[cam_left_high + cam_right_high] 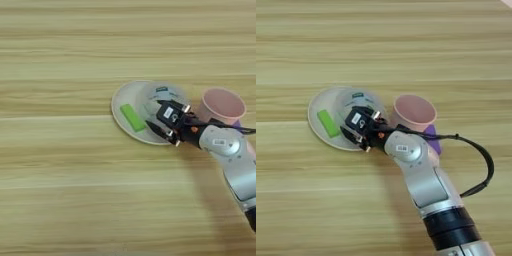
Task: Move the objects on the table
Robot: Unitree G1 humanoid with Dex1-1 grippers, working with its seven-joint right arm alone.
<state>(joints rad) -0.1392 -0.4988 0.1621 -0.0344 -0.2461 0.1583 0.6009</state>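
Jaws spread apart, the right gripper [159, 116] hovers over the beige plate [120, 116], straddling the tape roll's [162, 94] near edge, seemingly lining up a grab; green block [132, 117] lies left on the plate, pink cup [223, 105] just right, purple block [431, 138] beside it

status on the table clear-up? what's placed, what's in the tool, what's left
Looks done: the green block lies on the plate, and the tape roll sits on the plate too. In hand: the tool is over the plate at the tape roll; a grip can't be confirmed. Left: the pink cup stands upright on the table beside the plate, with the purple block next to it, partly hidden by the arm.
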